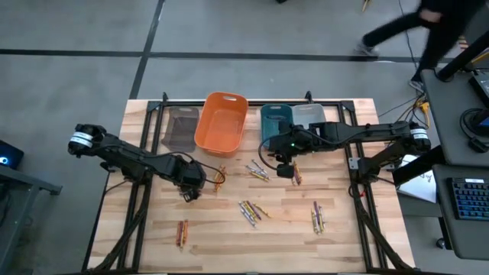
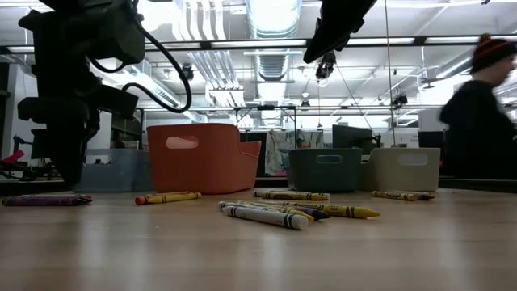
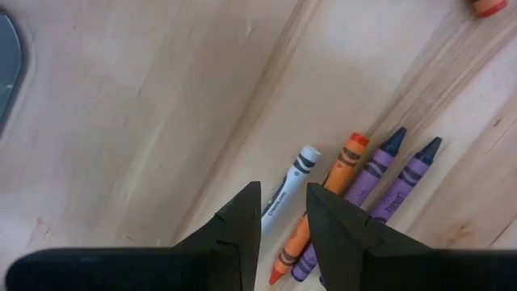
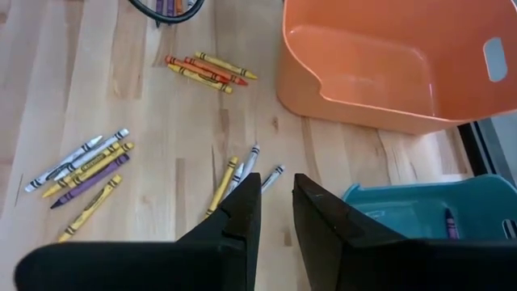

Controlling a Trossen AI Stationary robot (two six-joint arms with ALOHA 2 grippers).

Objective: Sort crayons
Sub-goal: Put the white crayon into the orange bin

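**Four cameras, one table**

The high view looks straight down on the whole table [image 1: 153, 229]. The low view sits at tabletop level, facing across the crayons [image 2: 266, 212] to the bins and room. Each wrist view looks down close past its own fingers. The orange bin [image 4: 388, 65] appears in high, low and right wrist views.
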